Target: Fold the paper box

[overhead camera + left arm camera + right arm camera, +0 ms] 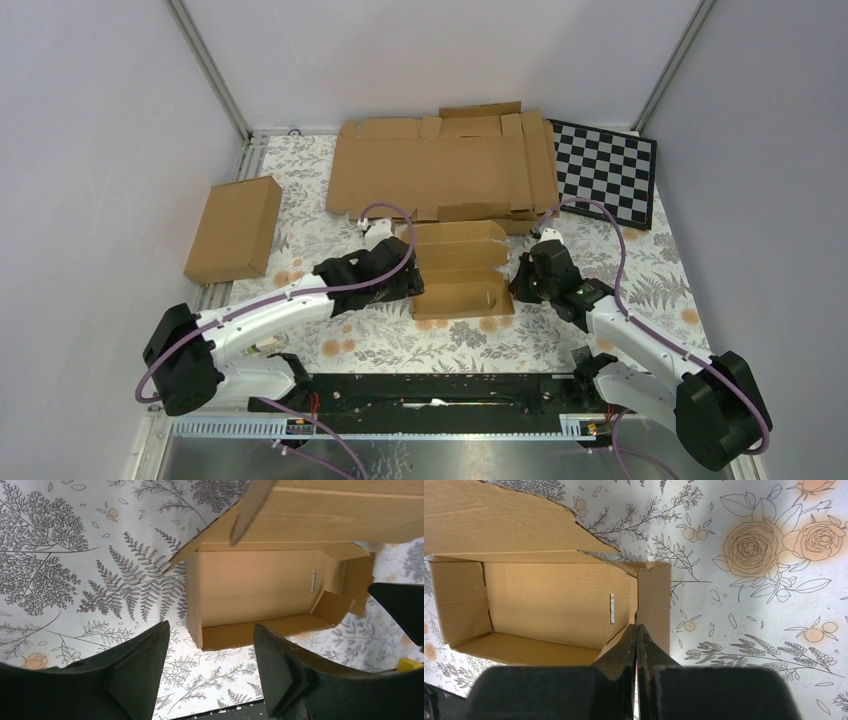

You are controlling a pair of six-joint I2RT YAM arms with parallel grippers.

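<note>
Left gripper point(211, 628) hangs spread and empty just beside the left wall of the paper box point(462, 285), its arm stretched low from the base toward the table's middle. The box sits open-topped on the flowered tablecloth point(640, 270), between both arms. The right gripper point(636, 630), clenched shut, pinches the box's right wall with its tips, its arm angled inward.

The surface point(640, 275) carries one paper box point(462, 272), one closed carton point(234, 228), one checkerboard point(605, 172) and overlapping flat cardboard sheets point(440, 170), their number unclear. Two grasping parts show: left end effector point(412, 280), right end effector point(520, 283).
</note>
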